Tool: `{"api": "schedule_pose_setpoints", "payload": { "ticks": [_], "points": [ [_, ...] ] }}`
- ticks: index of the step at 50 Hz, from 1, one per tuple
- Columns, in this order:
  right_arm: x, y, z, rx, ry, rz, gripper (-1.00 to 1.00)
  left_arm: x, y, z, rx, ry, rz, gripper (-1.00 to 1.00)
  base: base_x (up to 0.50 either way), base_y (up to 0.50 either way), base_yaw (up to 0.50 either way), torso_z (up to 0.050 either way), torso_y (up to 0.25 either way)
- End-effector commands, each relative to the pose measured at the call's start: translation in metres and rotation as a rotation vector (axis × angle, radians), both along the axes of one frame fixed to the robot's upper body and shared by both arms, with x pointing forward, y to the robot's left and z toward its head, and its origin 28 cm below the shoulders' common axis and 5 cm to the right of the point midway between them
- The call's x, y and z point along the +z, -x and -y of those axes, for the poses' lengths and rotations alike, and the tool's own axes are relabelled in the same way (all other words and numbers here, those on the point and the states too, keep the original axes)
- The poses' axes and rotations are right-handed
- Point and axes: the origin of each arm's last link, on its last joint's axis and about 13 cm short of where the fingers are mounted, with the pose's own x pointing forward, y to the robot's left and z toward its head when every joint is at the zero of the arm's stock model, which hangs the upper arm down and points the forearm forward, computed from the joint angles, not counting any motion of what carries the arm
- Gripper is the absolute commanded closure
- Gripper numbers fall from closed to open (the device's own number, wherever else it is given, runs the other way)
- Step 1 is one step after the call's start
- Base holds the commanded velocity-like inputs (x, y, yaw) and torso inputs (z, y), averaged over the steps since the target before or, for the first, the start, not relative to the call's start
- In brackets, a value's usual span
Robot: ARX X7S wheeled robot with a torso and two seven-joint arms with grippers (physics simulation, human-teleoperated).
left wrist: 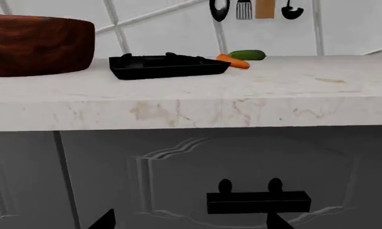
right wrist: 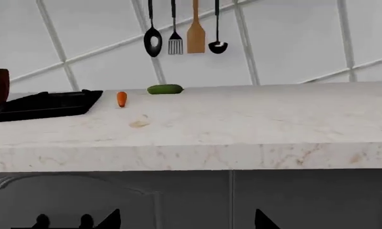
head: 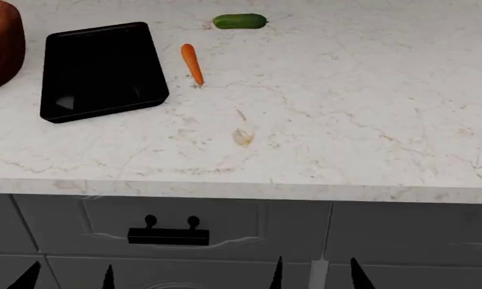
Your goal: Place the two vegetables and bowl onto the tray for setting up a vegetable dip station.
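Pale marble counter over grey cabinets — both grippers' fingertips apart, seemingly open.

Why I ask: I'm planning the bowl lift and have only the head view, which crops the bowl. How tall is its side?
Observer: In the left wrist view the bowl has a tall, nearly straight wall that rises well above the tray rim.
Operator: Anything behind the counter?
Observer: Four utensils hang on the tiled wall behind the cucumber.
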Motion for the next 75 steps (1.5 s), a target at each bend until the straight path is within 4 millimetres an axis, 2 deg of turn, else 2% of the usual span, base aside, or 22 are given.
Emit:
{"api": "schedule_pose_setpoints", "payload": {
  "ticks": [1,3,5,8,9,12,15,18,20,24,25,27,30,32,38,46,56,58,60,63,67,75],
  "points": [
    [0.101,0.001,0.001,0.084,0.064,0.201,-1.0,0.102,-0.004,-0.015,0.04,0.02,0.159,-1.0,0.0,0.0,0.0,0.0,0.0],
    [0.139,-0.002,-0.002,0.109,0.106,0.246,-1.0,0.129,-0.002,-0.015,0.04,0.01,0.217,-1.0,0.0,0.0,0.0,0.0,0.0],
    [0.166,-0.001,-0.004,0.146,0.095,0.297,-1.0,0.148,-0.002,-0.016,0.038,0.011,0.248,-1.0,0.0,0.0,0.0,0.0,0.0],
    [0.205,0.0,-0.006,0.152,0.189,0.324,-1.0,0.175,-0.002,-0.019,0.048,-0.019,0.291,-1.0,0.0,0.0,0.0,0.0,0.0],
    [0.21,0.001,-0.007,0.154,0.192,0.326,-1.0,0.178,-0.003,-0.02,0.048,-0.023,0.294,-1.0,0.0,0.0,0.0,0.0,0.0],
    [0.245,-0.009,-0.008,0.162,0.26,0.321,-1.0,0.21,-0.012,-0.019,0.072,-0.077,0.318,-1.0,0.0,0.0,0.0,0.0,0.0],
    [0.261,-0.029,-0.009,0.191,0.278,0.27,-1.0,0.232,-0.023,-0.014,0.104,-0.164,0.304,-1.0,0.0,0.0,0.0,0.0,0.0],
    [0.271,-0.056,-0.007,0.198,0.26,0.234,-1.0,0.245,-0.051,-0.01,0.122,-0.227,0.221,-1.0,0.0,0.0,0.0,0.0,0.0],
    [0.28,-0.092,-0.004,0.239,0.214,0.164,-1.0,0.255,-0.084,-0.008,0.134,-0.247,0.167,-1.0,0.0,0.0,0.0,0.0,0.0],
    [0.287,-0.134,-0.001,0.237,0.229,0.132,-1.0,0.267,-0.12,-0.003,0.147,-0.271,0.141,-1.0,0.0,0.0,0.0,0.0,0.0],
    [0.287,-0.143,0.003,0.243,0.163,0.142,-1.0,0.269,-0.128,-0.002,0.149,-0.235,0.127,-1.0,0.0,0.0,0.0,0.0,0.0],
    [0.283,-0.151,0.006,0.222,0.183,0.127,-1.0,0.271,-0.132,-0.002,0.143,-0.185,0.118,-1.0,0.0,0.0,0.0,0.0,0.0],
    [0.282,-0.148,0.006,0.224,0.219,0.201,-1.0,0.268,-0.133,0.001,0.148,-0.196,0.096,-1.0,0.0,0.0,0.0,0.0,0.0],
    [0.278,-0.147,0.003,0.22,0.339,0.175,-1.0,0.268,-0.128,0.002,0.159,-0.207,0.102,-1.0,0.0,0.0,0.0,0.0,0.0],
    [0.274,-0.151,0.004,0.252,0.32,0.136,-1.0,0.27,-0.109,-0.006,0.2,-0.209,0.089,-1.0,0.5,0.0,0.0,0.0,0.0],
    [0.283,-0.147,0.002,0.279,0.329,0.158,-1.0,0.277,-0.09,-0.013,0.215,-0.226,0.117,-1.0,0.5,0.0,0.0,0.0,0.0],
    [0.28,-0.148,-0.004,0.273,0.339,0.133,-1.0,0.276,-0.082,-0.016,0.226,-0.24,0.116,-1.0,0.5,0.0,0.0,0.0,0.0],
    [0.277,-0.153,-0.005,0.241,0.377,0.059,-1.0,0.274,-0.084,-0.016,0.229,-0.244,0.113,-1.0,0.25,0.01,0.0,0.0,0.0],
    [0.281,-0.151,-0.005,0.267,0.319,0.102,-1.0,0.274,-0.085,-0.017,0.23,-0.242,0.112,-1.0,0.0,0.0,0.0,0.0,0.008],
    [0.281,-0.151,-0.006,0.252,0.334,0.082,-1.0,0.276,-0.083,-0.015,0.227,-0.249,0.116,-1.0,0.0,0.0,0.0,0.0,0.0],
    [0.278,-0.149,-0.007,0.239,0.389,0.06,-1.0,0.278,-0.08,-0.015,0.23,-0.26,0.121,-1.0,0.0,0.0,0.5,0.0,0.0],
    [0.283,-0.15,-0.01,0.255,0.369,0.071,-1.0,0.276,-0.081,-0.018,0.237,-0.265,0.12,-1.0,0.0,0.0,0.5,0.0,0.0]
  ]
}}
